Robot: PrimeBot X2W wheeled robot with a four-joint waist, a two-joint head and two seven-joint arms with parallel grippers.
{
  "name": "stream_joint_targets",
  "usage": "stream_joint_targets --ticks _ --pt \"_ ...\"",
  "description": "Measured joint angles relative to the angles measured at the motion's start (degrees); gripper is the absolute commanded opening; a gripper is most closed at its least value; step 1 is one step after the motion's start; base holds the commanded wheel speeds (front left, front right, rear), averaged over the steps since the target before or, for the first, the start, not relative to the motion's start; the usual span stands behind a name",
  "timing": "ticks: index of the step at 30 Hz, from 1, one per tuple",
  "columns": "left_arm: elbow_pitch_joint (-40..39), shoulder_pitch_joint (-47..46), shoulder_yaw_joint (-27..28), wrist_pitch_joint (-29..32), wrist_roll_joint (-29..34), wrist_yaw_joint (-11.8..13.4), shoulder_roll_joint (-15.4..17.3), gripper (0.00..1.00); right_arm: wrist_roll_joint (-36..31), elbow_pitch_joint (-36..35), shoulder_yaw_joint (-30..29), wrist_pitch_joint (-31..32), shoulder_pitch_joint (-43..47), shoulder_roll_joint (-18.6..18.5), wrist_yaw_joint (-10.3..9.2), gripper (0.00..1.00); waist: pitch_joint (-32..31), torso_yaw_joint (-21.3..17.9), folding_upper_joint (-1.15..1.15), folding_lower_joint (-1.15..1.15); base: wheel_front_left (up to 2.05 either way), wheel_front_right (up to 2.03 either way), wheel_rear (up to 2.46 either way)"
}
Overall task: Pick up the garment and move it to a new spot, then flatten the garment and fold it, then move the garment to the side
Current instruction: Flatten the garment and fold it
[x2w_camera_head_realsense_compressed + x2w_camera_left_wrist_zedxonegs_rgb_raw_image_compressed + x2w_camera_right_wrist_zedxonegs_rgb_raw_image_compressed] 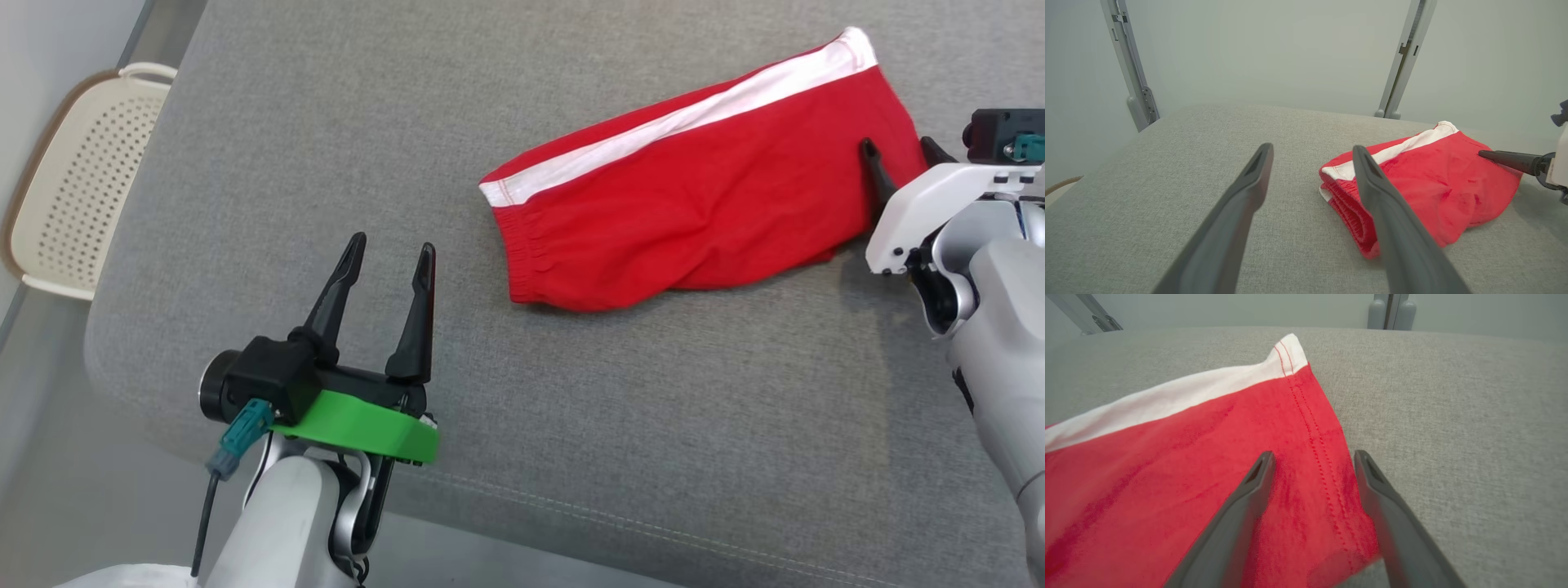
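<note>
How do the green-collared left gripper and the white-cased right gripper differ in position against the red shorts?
The left gripper hangs over the bare grey fabric cushion, apart from the red shorts with a white stripe; the right gripper straddles their stitched hem. The left gripper wears a green collar, the right gripper a white casing. Both are open, holding nothing.

The left gripper [392,242] is wearing black fingers [336,286], a green collar [359,425] and a teal plug [245,425] with a dark cable [204,523]. The right gripper [896,144] is showing a white shell [922,204].
</note>
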Motion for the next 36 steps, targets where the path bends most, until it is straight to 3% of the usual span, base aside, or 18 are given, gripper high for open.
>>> stream_joint_targets --ticks 12,13,14,15,25,36 --pt "0.2 0.0 1.9 0.0 1.5 -1.0 -1.0 1.0 5.6 7.6 1.3 2.7 -4.8 0.1 0.0 1.0 2.6 2.2 0.0 0.0 0.0 0.0 0.0" --pt "0.2 0.0 2.0 0.0 1.5 -1.0 -1.1 1.0 6.0 7.8 1.6 2.9 -4.9 0.2 0.0 0.62 2.5 2.1 0.0 0.0 0.0 0.0 0.0" --pt "0.2 0.0 2.1 0.0 1.6 -1.0 -1.2 1.0 6.6 7.9 1.8 3.6 -4.8 0.4 -0.02 0.05 2.5 2.1 0.0 0.0 0.0 0.0 0.0" --pt "0.3 0.0 2.2 0.0 1.6 -1.1 -1.3 1.0 7.4 8.0 2.1 4.4 -4.8 0.5 -0.05 0.0 2.4 2.0 0.0 0.0 0.0 0.0 0.0" --pt "1.1 0.2 3.0 0.0 2.4 -1.5 -1.7 1.0 14.3 3.7 5.1 4.5 -1.3 1.8 -0.04 0.0 0.9 0.7 0.0 0.0 0.0 0.0 0.0" --pt "1.5 2.5 4.1 0.0 3.3 -1.8 -1.7 1.0 19.5 -6.2 7.3 -4.9 10.7 2.9 -0.02 0.0 -2.3 -2.8 0.0 0.0 0.0 0.0 0.0"
